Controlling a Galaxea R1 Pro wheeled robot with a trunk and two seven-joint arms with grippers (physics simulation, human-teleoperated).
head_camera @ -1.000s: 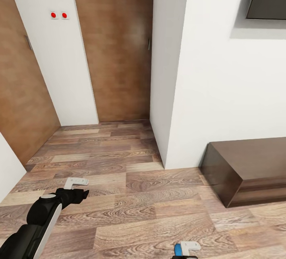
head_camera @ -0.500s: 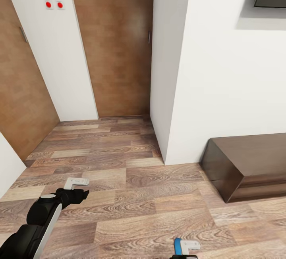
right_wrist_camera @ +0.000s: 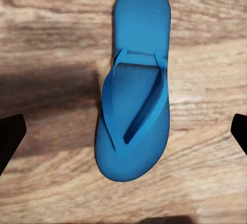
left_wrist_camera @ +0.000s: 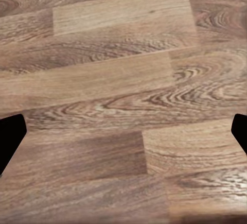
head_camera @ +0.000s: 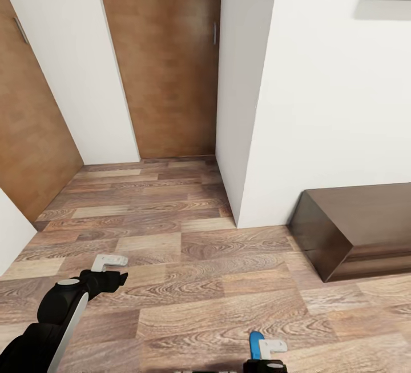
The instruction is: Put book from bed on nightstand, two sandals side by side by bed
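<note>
Right pincer (head_camera: 264, 351): yours at the head view's bottom edge, a blue sandal (right_wrist_camera: 135, 85) on the floor beneath it, strap side toward the wrist camera; fingertips spread wide at that view's edges, so not gripping it.
Left pincer (head_camera: 111, 270): lower left, spread wide, empty over the plank floor (head_camera: 200, 299).
Low dark wood cabinet (head_camera: 359, 230): right, against the white wall.
Brown door (head_camera: 165, 59): upper middle, farthest back.
</note>
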